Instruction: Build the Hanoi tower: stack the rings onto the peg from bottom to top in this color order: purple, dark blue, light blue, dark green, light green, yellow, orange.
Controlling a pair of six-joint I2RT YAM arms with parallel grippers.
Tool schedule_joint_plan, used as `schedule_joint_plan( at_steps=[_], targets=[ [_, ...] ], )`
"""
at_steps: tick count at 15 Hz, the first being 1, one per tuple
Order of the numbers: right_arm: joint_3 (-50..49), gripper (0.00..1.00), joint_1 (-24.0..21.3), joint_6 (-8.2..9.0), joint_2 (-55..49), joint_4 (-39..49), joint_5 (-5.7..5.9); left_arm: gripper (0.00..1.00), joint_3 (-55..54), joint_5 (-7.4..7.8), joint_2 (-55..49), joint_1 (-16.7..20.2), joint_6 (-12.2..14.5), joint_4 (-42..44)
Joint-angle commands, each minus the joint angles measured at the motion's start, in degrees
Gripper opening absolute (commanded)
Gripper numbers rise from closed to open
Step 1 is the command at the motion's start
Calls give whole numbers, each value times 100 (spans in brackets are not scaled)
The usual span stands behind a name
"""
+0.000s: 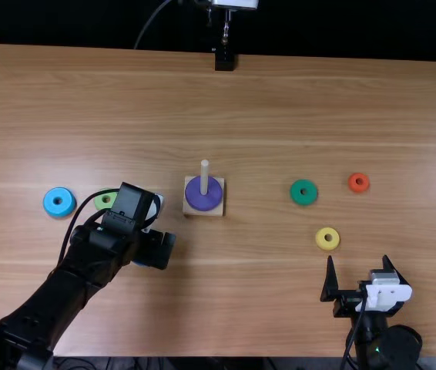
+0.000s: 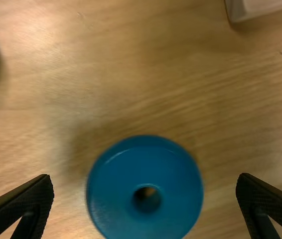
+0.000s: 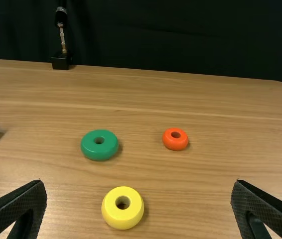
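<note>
The purple ring [image 1: 202, 202] lies around the peg [image 1: 204, 173] on its square base. My left gripper [image 1: 155, 248] is low over the table, left of the base. In its wrist view, that gripper [image 2: 145, 182] stands open with the dark blue ring [image 2: 113, 186] between its spread fingers, not gripped. Light blue [image 1: 59, 202] and light green [image 1: 105, 200] rings lie at left. My right gripper [image 1: 357, 260], open and holding nothing, is near the yellow ring [image 1: 327, 238]; the wrist view shows this gripper [image 3: 139, 182] too. Dark green [image 1: 303, 192] and orange [image 1: 359, 182] rings lie farther back.
A black stand [image 1: 224, 59] with a metal rod is at the table's far edge. The left arm stretches over the table's near left part, beside the light green ring. A corner of the peg's base [image 2: 255, 7] shows in the left wrist view.
</note>
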Motion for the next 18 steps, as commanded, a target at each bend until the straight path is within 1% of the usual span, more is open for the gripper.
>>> schedule_joint_plan(
  at_steps=[1, 10, 11, 12, 13, 14, 15, 16, 17, 18],
  targets=[
    [-320, 100, -32, -11, -73, -387, -32, 100, -1, 162, 88, -50, -39, -6],
    [-320, 100, -32, -11, -73, -397, -32, 100, -10, 172, 431, -94, -29, -17],
    [-320, 100, -32, -11, -73, -387, -32, 100, -19, 235, 439, -94, -39, -17],
    [-320, 100, -32, -11, -73, -397, -32, 100, -27, 330, 439, -94, -39, -17],
    [-320, 100, -32, -11, -73, -397, -32, 100, -36, 372, 439, -94, -39, -27],
    [-320, 100, -32, -11, -73, -387, -32, 100, -45, 372, 439, -94, -39, -27],
    [-320, 100, -32, -11, -73, -387, -32, 92, -54, 372, 439, -94, -50, -27],
    [-320, 100, -32, -11, -73, -387, -32, 68, -54, 362, 439, -94, -39, -17],
    [-320, 100, -32, -11, -73, -387, -32, 49, -63, 362, 448, -94, -50, -17],
    [-320, 100, -32, -11, -73, -397, -32, 33, -63, 330, 439, -94, -71, -27]
  ],
)
